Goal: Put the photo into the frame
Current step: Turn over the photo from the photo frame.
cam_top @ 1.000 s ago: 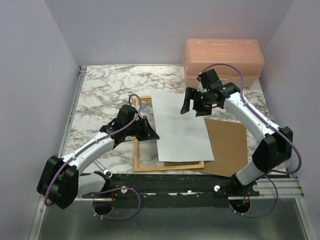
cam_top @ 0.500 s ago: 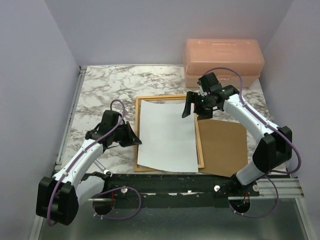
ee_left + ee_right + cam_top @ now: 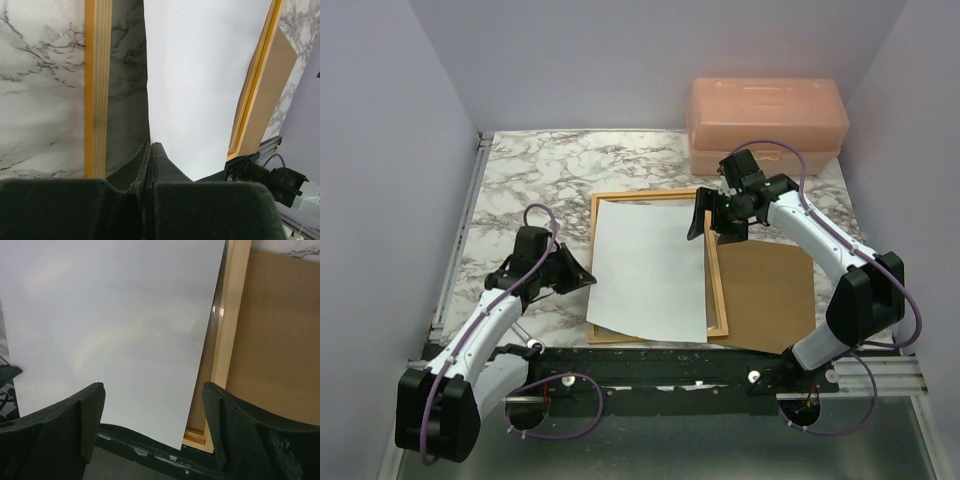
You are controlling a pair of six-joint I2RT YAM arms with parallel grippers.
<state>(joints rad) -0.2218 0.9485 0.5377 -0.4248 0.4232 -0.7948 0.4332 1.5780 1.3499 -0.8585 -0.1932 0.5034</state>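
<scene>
Left gripper (image 3: pixel 150 149) is clenched tight. From its wrist cam the two fingers are pressed flat together, and the left edge of the photo (image 3: pixel 650 270) runs straight into the seam between them, so it looks pinched right on that edge. That side of the photo sits a little raised, with a dark shadow under it and a strip of marble showing between it and the frame's left rail.

The photo itself is white side up, so no sun or rocks are visible. It's spread over the opening of the frame (image 3: pixel 645 195), its right edge lies close along the inside of the right rail, and its near edge laps over the near rail.

Right gripper (image 3: pixel 715 228) is released, fingers spread wide with nothing in them. It hangs above the far right part of the frame, and its own cam looks down on the photo's right edge and the right rail.

Just right of the frame there's a brown backing board (image 3: pixel 770 295) lying flat against that rail. A pink plastic box (image 3: pixel 767 115) sits at the far right of the marble table (image 3: pixel 540 180).
</scene>
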